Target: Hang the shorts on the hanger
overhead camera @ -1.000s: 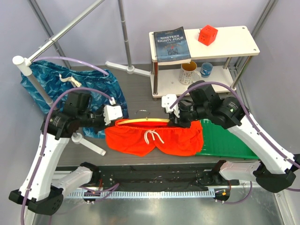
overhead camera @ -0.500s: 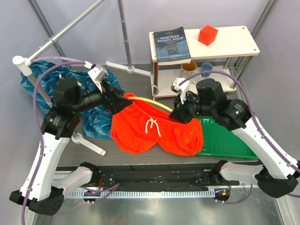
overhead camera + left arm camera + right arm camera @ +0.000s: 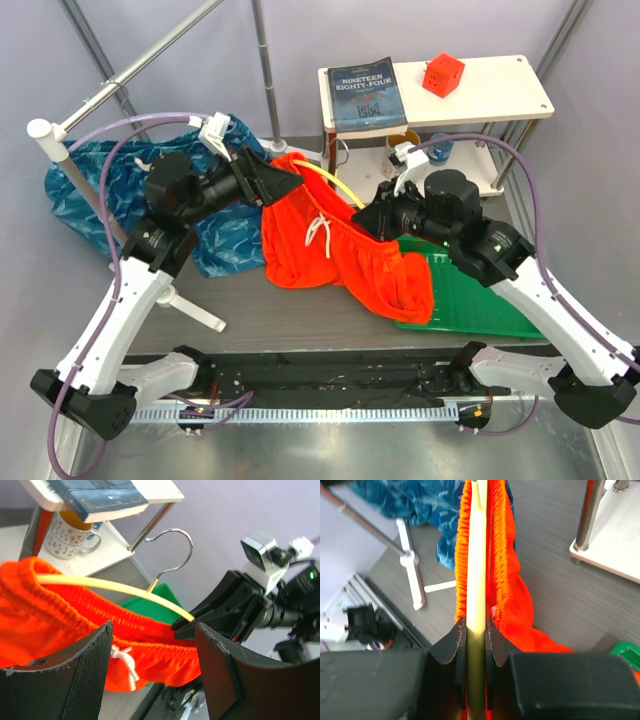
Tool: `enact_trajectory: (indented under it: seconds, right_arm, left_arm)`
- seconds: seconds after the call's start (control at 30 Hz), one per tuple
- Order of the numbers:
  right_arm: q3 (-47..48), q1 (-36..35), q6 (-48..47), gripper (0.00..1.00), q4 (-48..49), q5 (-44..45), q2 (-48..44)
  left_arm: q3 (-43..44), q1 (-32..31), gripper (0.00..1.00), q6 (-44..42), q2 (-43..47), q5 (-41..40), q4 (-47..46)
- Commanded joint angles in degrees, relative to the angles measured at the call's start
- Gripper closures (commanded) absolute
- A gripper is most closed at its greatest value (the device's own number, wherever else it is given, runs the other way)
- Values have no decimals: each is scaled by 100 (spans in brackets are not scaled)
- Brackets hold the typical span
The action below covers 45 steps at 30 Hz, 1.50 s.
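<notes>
Your R pincer [image 3: 475,630] is clamped on hanger [image 3: 476,555] bar, inside shorts [image 3: 340,250] waistband; L pincer [image 3: 154,630] fingers apart at shorts' left end.

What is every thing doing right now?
hanger, tilted in the air
shorts, held up, waistband around the hanger bar
right hand, shut on the hanger
left hand, at the shorts, grip unclear
blue shorts, crumpled
book, closed, lying flat
mug, upright

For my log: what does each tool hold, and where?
Right tool clamps the thin yellow hanger at one end of its bar, orange-red fabric shorts hanging on it. Left tool stands open; any hold is unclear.
</notes>
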<state>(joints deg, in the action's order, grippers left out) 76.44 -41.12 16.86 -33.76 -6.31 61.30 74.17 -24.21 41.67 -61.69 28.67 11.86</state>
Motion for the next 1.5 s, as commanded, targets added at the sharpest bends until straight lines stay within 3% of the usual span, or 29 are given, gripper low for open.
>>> enact_trajectory:
  seconds: [0.0, 0.17, 0.37, 0.67, 0.9, 1.0, 1.13, 1.27, 1.47]
  right_arm:
    - [11, -97, 414, 99, 1678, 577, 110]
    - [-112, -124, 37, 99, 1926, 463, 49]
    - [-95, -133, -473, 99, 978, 1166, -328]
    - [-279, -133, -1150, 99, 545, 1298, -1041]
    - [-393, -133, -1203, 99, 1650, 1149, -532]
    - [-289, -194, -1045, 99, 2206, 1780, -49]
    - [-24, -299, -580, 99, 2724, 1931, 443]
    - [2, -711, -605, 99, 3120, 2141, 672]
    - [20, -1029, -702, 99, 3735, 2871, 866]
  left_arm:
    - [150, -224, 34, 885, -229, -695, -324]
    - [-43, -401, 35, 1028, -256, -670, -605]
    - [-324, -401, 37, 79, 69, -1135, -922]
    - [-316, -409, 38, 17, 61, -827, -1071]
    - [-263, -462, 38, 130, -9, -827, -1090]
    - [-307, -489, 38, 473, -18, -932, -1019]
    - [-342, -497, 39, 876, -115, -1258, -1027]
    - [-333, -497, 46, 1307, -361, -1626, -1045]
    - [-254, -567, 49, 1686, -747, -2031, -1071]
